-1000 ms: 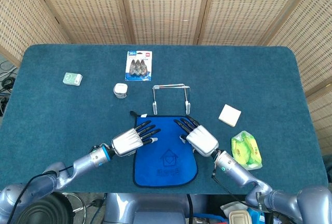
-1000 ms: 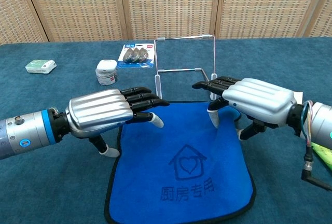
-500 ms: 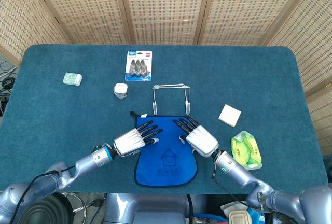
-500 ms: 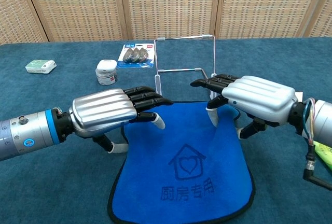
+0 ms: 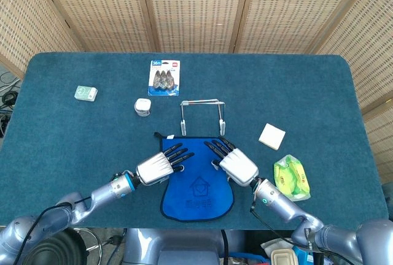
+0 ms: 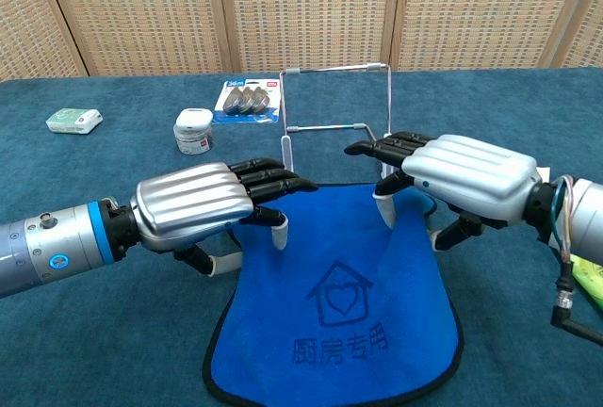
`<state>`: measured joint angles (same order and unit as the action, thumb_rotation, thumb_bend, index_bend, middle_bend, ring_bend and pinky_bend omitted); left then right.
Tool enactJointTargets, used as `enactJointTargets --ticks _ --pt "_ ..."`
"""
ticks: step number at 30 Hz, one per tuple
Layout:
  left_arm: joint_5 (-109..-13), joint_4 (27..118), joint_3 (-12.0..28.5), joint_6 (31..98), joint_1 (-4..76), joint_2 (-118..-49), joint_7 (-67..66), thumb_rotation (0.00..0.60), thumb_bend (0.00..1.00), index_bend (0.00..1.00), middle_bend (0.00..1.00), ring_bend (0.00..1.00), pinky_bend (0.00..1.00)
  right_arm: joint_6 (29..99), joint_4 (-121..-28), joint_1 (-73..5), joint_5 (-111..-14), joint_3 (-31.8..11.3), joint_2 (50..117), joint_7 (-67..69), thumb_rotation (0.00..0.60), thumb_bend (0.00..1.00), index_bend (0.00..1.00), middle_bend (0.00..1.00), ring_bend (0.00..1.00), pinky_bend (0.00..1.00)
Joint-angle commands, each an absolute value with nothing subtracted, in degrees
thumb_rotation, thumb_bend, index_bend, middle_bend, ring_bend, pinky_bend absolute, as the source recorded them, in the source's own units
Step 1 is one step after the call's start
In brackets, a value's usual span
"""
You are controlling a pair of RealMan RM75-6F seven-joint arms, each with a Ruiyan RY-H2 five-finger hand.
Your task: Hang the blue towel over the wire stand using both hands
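Wire stand [image 5: 202, 115] stands just beyond blue towel [image 5: 198, 188].

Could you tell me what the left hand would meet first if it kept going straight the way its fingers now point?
Probably the right hand. The left hand points right and slightly forward across the blue towel, and the right hand's fingers are next in that line. Depth is uncertain; it might pass just beside it.

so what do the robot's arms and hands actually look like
Both the left hand and right hand have ribbed silver backs, black fingers and white fingertips. The forearms are silver-grey; the left has a blue band at the wrist, the right has thin cables.
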<state>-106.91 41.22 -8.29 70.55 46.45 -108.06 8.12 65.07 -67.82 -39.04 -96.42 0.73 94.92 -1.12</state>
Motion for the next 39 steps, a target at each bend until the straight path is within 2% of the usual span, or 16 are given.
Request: enactJointTargets --ticks 1,4,9,16,24,31,39 --pt "-106.7 41.2 -8.3 70.6 46.4 -108.1 8.1 0.6 0.48 0.46 0.0 0.0 0.0 65.1 -68.0 -39.0 -96.4 0.7 94.8 -1.2 0.6 0.57 0.62 0.02 0.0 0.0" --pt "-106.5 41.0 -8.2 71.2 46.3 -108.4 8.3 0.6 0.52 0.54 0.0 0.0 0.0 65.2 -68.3 -39.0 -96.4 0.7 94.6 -1.3 0.6 0.57 0.62 0.02 0.0 0.0" --pt "-106.1 41.0 -7.8 72.5 46.0 -108.7 9.0 0.6 0.52 0.66 0.0 0.0 0.0 65.6 -69.0 -39.0 -96.5 0.5 94.1 -1.4 0.6 0.57 0.63 0.02 0.0 0.0" --pt "-104.9 43.2 -5.9 75.8 45.7 -107.5 9.4 0.6 0.53 0.67 0.0 0.0 0.0 68.4 -72.7 -38.8 -96.5 -1.4 92.0 -1.7 0.6 0.61 0.64 0.02 0.0 0.0" --pt "-102.3 52.5 -1.0 81.7 44.9 -102.7 7.1 0.6 0.54 0.67 0.0 0.0 0.0 69.8 -84.3 -39.8 -93.4 -7.6 85.5 -6.3 0.6 0.62 0.64 0.01 0.0 0.0" --pt "-100.5 59.7 2.8 83.0 45.3 -98.7 3.3 0.6 0.55 0.67 0.0 0.0 0.0 68.5 -90.9 -40.8 -89.2 -12.0 82.0 -11.1 0.6 0.62 0.64 0.01 0.0 0.0" --pt "-97.9 66.0 6.4 81.5 45.9 -95.7 -1.9 0.6 0.55 0.67 0.0 0.0 0.0 66.2 -94.0 -42.2 -83.6 -15.3 81.5 -15.4 0.6 0.62 0.65 0.0 0.0 0.0"
